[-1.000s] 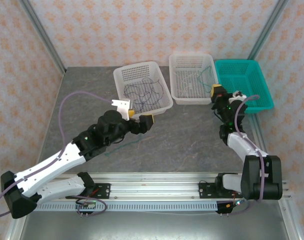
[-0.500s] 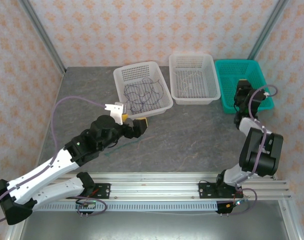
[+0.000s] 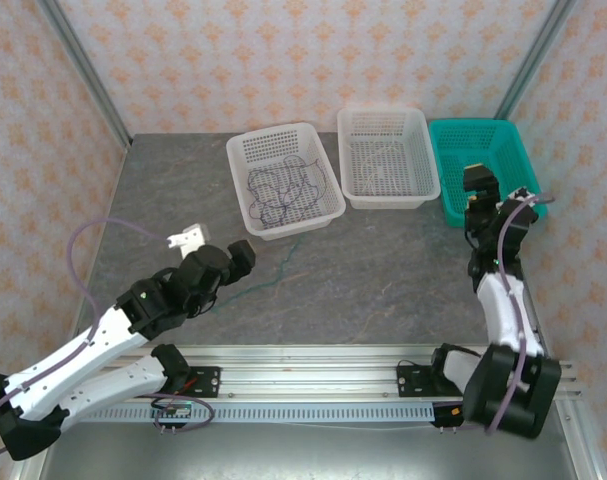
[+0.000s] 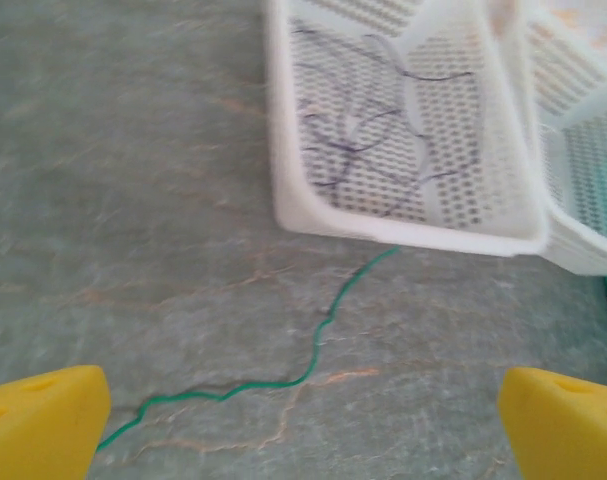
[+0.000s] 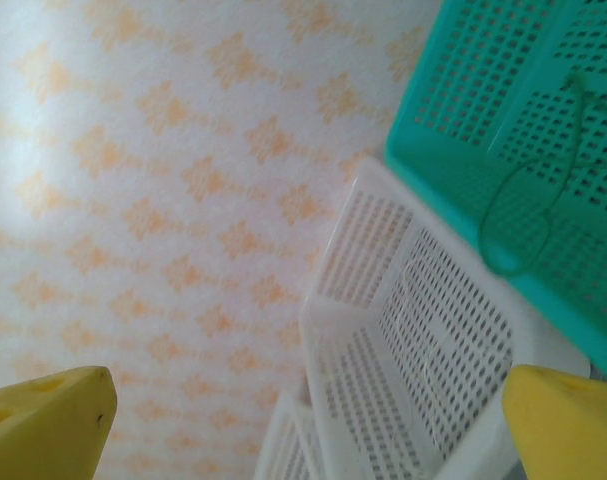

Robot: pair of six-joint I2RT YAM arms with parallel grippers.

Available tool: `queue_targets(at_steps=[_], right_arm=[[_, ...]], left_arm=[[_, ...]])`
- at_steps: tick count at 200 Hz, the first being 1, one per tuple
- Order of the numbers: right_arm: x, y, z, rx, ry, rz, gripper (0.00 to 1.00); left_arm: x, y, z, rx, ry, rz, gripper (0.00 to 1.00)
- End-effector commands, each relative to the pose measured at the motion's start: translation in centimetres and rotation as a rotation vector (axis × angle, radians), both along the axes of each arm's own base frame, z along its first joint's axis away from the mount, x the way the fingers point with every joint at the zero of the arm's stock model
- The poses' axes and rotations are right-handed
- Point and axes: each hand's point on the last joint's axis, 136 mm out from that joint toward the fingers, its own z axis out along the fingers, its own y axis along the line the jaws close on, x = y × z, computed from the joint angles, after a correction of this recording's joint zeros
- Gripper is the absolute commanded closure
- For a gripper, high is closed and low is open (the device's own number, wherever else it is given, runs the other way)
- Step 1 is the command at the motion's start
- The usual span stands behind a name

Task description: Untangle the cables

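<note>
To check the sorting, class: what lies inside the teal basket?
A looped teal-green cable lies on the teal basket floor. From above, the right claw hangs over its near left corner and covers what lies under it.

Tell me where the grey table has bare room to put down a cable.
Bare: the grey stone tabletop in front of the middle white perforated plastic basket, and the strip left of the left white basket. Crowded: the thin teal-green cable lies before that left basket.

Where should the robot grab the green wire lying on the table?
Probably its wiggly middle, straight down from above with the open left pincer. The green wire lies flat on the table, and its far end reaches the white basket, so the middle is freer.
</note>
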Motion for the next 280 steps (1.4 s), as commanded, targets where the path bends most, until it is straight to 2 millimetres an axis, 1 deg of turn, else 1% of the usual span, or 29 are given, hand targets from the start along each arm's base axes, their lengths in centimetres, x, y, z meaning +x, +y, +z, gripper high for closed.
queue_targets(at_steps=[1,16,24,29,53,68,83,95,111,128,136,143,165,187,195,207,218,226,244,260,280], right_arm=[[-2.5,3.2,0.4,-0.091,0.035,0.115,0.01],[-3.7,6.2,0.9,-0.076,0.034,0.235,0.01],[-4.3,8.2,0.8,-0.066,0.042,0.308,0.01],[-4.8,9.8,0.7,-0.072,0.044,0.366,0.01],[-7.5,16.7,-0.9,-0.128,0.105,0.589,0.0],[-9.1,20.4,-1.9,-0.14,0.142,0.707,0.0],[-10.5,23.6,-2.6,-0.152,0.169,0.815,0.0],[-11.4,25.6,-3.1,-0.166,0.189,0.877,0.0],[-12.3,28.3,-3.4,-0.173,0.211,0.955,0.0],[-13.5,31.3,-3.9,-0.194,0.228,1.049,0.01],[-13.9,32.4,-4.2,-0.209,0.237,1.086,0.01],[-14.3,33.3,-4.5,-0.221,0.245,1.112,0.02],[-14.7,34.9,-5.0,-0.239,0.261,1.146,0.02],[-14.7,35.7,-4.9,-0.228,0.252,1.156,0.02],[-14.6,35.7,-4.8,-0.225,0.25,1.155,0.03],[-14.7,35.7,-4.7,-0.226,0.248,1.155,0.03],[-14.7,35.6,-4.8,-0.227,0.251,1.153,0.03],[-14.7,35.6,-4.7,-0.227,0.249,1.153,0.03],[-14.6,35.6,-4.7,-0.229,0.25,1.15,0.03],[-14.6,35.7,-4.8,-0.234,0.248,1.154,0.03],[-14.6,35.8,-5.1,-0.284,0.241,1.161,0.03]], left_arm=[[-2.2,4.4,-3.2,-0.072,0.09,0.291,0.0],[-3.2,5.3,-4.8,-0.124,0.127,0.378,0.0],[-3.7,5.6,-5.8,-0.153,0.154,0.417,0.0],[-4.1,5.7,-6.5,-0.172,0.171,0.44,0.0],[-5.8,5.6,-9.9,-0.273,0.28,0.541,0.0],[-6.7,5.2,-12.0,-0.32,0.342,0.582,0.0],[-7.2,5.3,-13.4,-0.332,0.373,0.613,0.0],[-7.3,5.4,-14.3,-0.334,0.381,0.634,0.02],[-6.6,4.9,-14.9,-0.359,0.354,0.616,0.05],[-5.5,3.9,-15.0,-0.403,0.319,0.577,0.11],[-5.3,3.9,-14.9,-0.408,0.311,0.581,0.13],[-5.2,4.1,-14.9,-0.403,0.308,0.592,0.18],[-5.0,4.7,-15.0,-0.378,0.287,0.613,0.34],[-4.9,5.0,-15.6,-0.37,0.291,0.62,0.49],[-4.8,4.8,-15.9,-0.375,0.293,0.616,0.52],[-4.7,4.7,-16.3,-0.376,0.302,0.616,0.54],[-4.8,4.8,-16.6,-0.369,0.313,0.62,0.59],[-4.8,4.8,-16.8,-0.366,0.321,0.622,0.66],[-4.7,4.6,-16.7,-0.361,0.335,0.614,0.87],[-4.5,4.2,-16.2,-0.358,0.336,0.589,0.99],[-4.1,4.1,-14.6,-0.311,0.313,0.528,1.0]])
